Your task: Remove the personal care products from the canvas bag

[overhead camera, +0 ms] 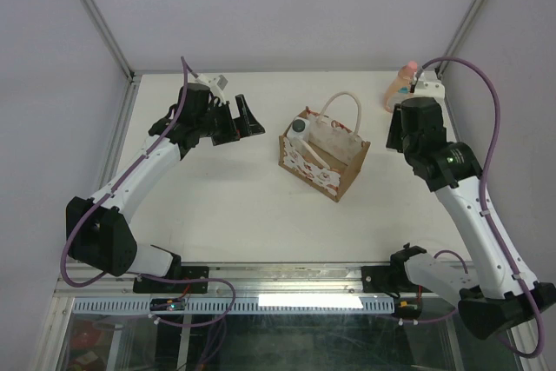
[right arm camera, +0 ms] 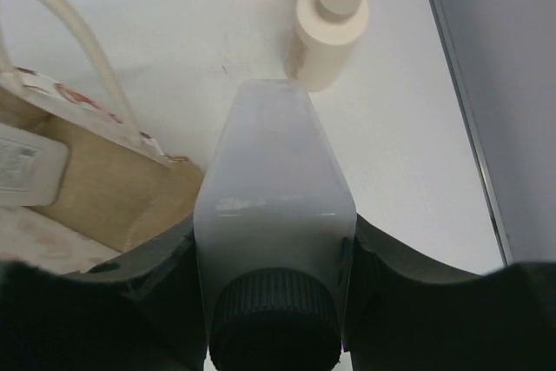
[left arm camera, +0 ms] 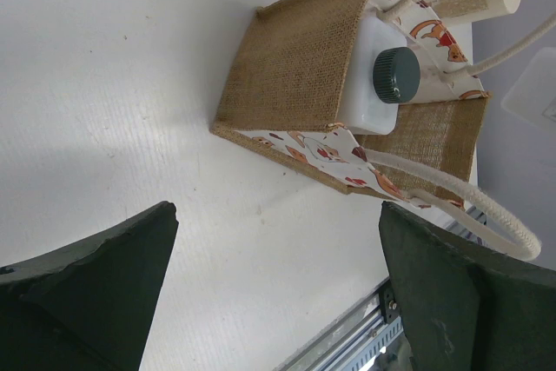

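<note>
White matte worktop [overhead camera: 234,215]. Pale grey panels [overhead camera: 287,6] on three sides, joined by aluminium posts [overhead camera: 95,13]. Metal rail [overhead camera: 287,275] along the near edge.

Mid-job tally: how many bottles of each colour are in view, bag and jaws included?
White with dark cap: 2, the bagged bottle in the canvas bag and the held bottle in the right jaws
Cream bottle: 1
Peach-orange bottle: 1
Total: 4
</note>
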`<state>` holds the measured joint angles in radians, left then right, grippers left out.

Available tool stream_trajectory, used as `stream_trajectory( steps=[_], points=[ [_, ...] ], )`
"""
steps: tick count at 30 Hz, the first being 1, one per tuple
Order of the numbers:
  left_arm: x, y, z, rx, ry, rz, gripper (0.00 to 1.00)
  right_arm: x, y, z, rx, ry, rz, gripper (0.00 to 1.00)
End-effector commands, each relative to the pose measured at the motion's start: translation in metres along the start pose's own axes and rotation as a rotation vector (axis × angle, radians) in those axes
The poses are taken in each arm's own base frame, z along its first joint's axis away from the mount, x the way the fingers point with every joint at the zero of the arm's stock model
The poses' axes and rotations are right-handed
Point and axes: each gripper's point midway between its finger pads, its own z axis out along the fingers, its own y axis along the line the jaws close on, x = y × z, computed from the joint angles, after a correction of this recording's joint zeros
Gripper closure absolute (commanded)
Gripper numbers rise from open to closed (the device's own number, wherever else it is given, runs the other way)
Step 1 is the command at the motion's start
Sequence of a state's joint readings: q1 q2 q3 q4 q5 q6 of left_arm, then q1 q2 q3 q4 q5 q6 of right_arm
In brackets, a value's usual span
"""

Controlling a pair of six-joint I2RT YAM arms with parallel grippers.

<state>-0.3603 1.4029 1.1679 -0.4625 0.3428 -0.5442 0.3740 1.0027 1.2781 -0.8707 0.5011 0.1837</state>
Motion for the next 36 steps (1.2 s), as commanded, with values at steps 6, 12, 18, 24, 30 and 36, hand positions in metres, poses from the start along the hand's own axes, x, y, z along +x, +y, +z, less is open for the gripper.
stream_trajectory(
  steps=[6, 12, 18, 24, 30, 36],
  points=[
    [-0.021, -0.022, -0.006, 0.059, -0.071, 0.030, 0.01, 0.012, -0.037, 0.070, 0.148, 0.054, 0.193, 1.00],
    [-0.024, -0.021, -0.002, 0.050, -0.063, 0.036, 0.01, 0.037, -0.049, 0.114, 0.094, 0.194, 0.295, 1.00],
    [-0.029, -0.023, -0.004, 0.044, -0.074, 0.045, 0.01, 0.039, -0.069, 0.141, 0.111, 0.201, 0.327, 1.00],
    [-0.026, -0.014, 0.007, 0.019, -0.047, 0.037, 0.01, 0.042, -0.077, 0.162, 0.141, 0.242, 0.295, 1.00],
    [-0.027, -0.015, 0.007, 0.016, -0.046, 0.042, 0.01, 0.046, -0.089, 0.170, 0.202, 0.259, 0.253, 1.00],
    [-0.028, -0.015, 0.009, 0.017, -0.038, 0.047, 0.01, 0.054, -0.087, 0.178, 0.197, 0.287, 0.244, 1.00]
  ],
)
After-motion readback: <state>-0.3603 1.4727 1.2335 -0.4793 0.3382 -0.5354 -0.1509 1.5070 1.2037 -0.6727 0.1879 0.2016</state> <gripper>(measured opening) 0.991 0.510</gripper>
